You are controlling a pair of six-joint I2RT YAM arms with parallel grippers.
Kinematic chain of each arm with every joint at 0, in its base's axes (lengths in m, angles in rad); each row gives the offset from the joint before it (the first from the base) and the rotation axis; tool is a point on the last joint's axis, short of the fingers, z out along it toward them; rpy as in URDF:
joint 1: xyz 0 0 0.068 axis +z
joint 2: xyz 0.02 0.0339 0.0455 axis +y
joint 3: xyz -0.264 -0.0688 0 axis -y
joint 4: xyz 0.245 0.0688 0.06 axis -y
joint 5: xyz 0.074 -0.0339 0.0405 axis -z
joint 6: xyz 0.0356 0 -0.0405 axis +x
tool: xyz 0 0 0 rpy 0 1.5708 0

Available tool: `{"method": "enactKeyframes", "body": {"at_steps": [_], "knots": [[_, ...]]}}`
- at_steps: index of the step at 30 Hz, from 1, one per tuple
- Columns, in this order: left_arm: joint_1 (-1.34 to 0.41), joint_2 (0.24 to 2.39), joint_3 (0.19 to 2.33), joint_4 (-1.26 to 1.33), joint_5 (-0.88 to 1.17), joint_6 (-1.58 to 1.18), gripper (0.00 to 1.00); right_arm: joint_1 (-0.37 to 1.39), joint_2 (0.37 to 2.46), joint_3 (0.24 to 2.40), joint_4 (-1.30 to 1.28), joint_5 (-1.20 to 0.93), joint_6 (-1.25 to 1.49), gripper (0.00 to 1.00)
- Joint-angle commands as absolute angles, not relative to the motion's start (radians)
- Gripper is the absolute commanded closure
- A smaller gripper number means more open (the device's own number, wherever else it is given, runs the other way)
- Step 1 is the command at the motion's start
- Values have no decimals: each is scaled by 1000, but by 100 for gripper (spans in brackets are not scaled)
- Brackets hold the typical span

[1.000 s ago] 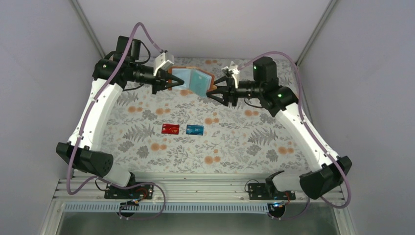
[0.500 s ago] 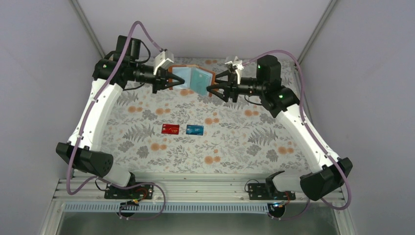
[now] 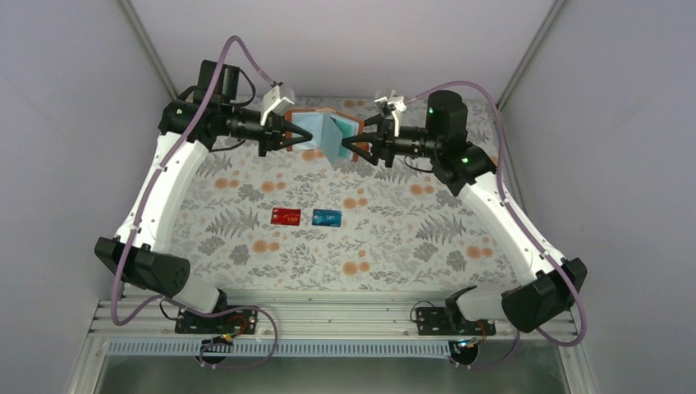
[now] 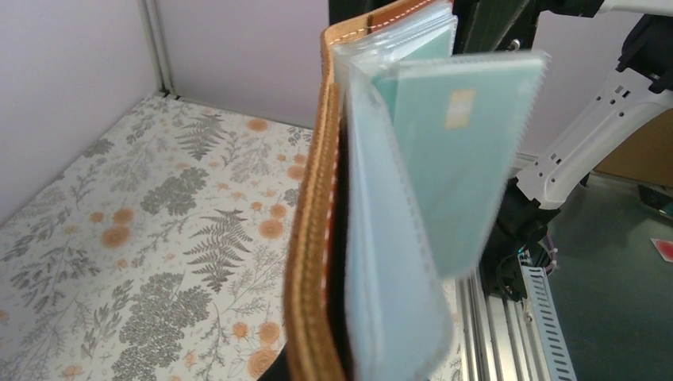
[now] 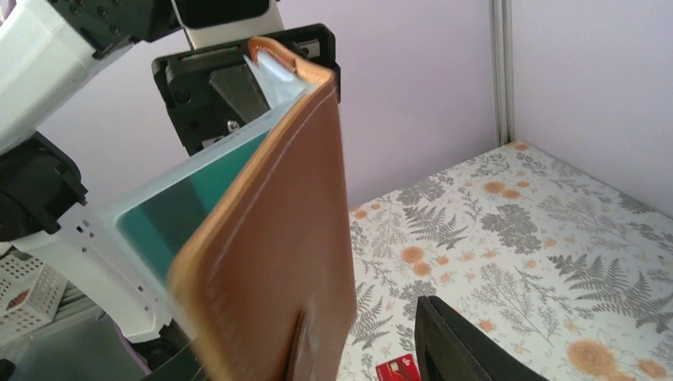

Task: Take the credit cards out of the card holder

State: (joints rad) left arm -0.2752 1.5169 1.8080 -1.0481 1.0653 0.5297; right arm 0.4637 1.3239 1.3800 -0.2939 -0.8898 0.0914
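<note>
The brown leather card holder [image 3: 324, 131] hangs half open above the far middle of the table. My left gripper [image 3: 295, 139] is shut on its left cover [image 4: 311, 238]. Pale blue pockets fan out, and one holds a teal card [image 4: 452, 151]. My right gripper [image 3: 346, 148] is open and straddles the right cover [image 5: 286, 238]. Its dark finger [image 5: 456, 345] stands apart from the leather; the other finger is hidden. Two credit cards lie flat on the cloth, a red one [image 3: 286, 216] and a blue one [image 3: 327, 217].
A floral cloth [image 3: 410, 238] covers the table, with pale walls close on the left, right and back. An aluminium rail [image 3: 328, 316] with both arm bases runs along the near edge. A white basket [image 5: 24, 294] sits low beyond the table.
My right gripper has moved slightly and its fingers still reach around the holder's right cover. A pocket page has swung away from that cover, and the holder is about as wide as before. The left gripper has hardly moved.
</note>
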Motion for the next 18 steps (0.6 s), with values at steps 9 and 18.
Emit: {"method": "enactKeyframes", "body": {"at_steps": [9, 18], "knots": [[-305, 1520, 1793, -1021, 1103, 523, 98, 534, 1418, 1410, -154, -841, 219, 52], [-312, 1527, 1794, -1024, 1085, 526, 98, 597, 1479, 1488, -169, -803, 262, 63]]}}
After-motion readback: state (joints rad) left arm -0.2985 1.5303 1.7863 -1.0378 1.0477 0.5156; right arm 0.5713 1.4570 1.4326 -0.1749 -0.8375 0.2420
